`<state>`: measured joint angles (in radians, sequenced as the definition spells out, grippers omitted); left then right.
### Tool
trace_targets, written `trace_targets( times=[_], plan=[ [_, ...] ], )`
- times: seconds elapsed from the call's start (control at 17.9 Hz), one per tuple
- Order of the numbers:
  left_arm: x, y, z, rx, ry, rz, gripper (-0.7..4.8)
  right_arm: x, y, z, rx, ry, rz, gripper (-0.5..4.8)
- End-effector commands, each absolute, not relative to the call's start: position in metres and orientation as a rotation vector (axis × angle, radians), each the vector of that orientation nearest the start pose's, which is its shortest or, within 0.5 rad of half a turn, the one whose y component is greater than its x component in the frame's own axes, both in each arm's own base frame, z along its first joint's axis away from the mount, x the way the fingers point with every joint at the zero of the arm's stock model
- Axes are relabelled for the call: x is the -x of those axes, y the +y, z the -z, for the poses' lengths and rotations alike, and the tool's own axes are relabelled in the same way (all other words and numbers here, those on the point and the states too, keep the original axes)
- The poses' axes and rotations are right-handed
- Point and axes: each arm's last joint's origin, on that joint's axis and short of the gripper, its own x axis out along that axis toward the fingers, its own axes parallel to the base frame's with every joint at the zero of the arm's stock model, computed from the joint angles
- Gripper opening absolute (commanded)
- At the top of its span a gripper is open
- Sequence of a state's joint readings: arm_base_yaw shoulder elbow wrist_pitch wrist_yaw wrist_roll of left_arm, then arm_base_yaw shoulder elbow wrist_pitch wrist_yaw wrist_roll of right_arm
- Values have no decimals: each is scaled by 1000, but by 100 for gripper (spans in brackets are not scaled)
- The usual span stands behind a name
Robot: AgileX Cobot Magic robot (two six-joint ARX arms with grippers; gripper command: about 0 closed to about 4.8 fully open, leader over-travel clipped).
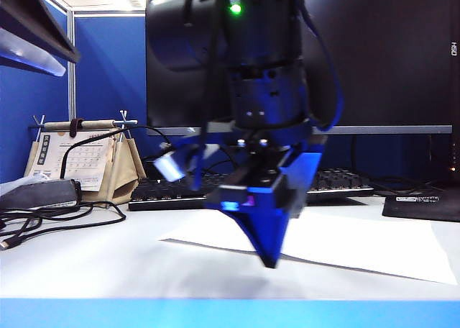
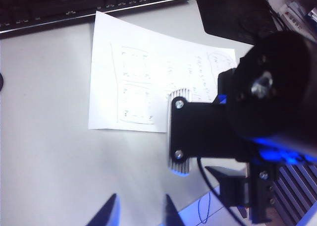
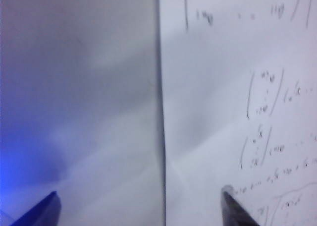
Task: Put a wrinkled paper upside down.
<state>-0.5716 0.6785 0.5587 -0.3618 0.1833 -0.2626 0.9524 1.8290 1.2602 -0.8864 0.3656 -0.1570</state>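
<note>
This is an office desk in a cubicle. A big black monitor [image 1: 374, 55] stands at the far side of the white desk [image 1: 86, 263], with a black keyboard [image 1: 338, 183] in front of it and a black mouse pad [image 1: 424, 202] on the far right. On the far left sits a small desk calendar [image 1: 75, 159] with cables [image 1: 50, 216] near it, and blue divider walls [image 1: 108, 69] stand behind.
</note>
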Motion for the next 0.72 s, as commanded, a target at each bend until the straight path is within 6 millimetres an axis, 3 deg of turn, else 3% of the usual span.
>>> trace_targets(
  times=[0.06, 0.28, 0.5, 0.72],
  plan=[
    [-124, -86, -258, 154, 559, 678, 120, -208, 273, -185, 980, 1095, -579, 418],
    [-124, -86, -258, 154, 559, 679, 120, -213, 276, -182, 928, 1086, -612, 418],
    [-124, -86, -258, 155, 560, 684, 120, -221, 274, -154, 974, 1184, -584, 418],
    [-124, -87, -259, 161, 545, 696, 120, -230, 262, -142, 996, 1272, -539, 418]
  ],
)
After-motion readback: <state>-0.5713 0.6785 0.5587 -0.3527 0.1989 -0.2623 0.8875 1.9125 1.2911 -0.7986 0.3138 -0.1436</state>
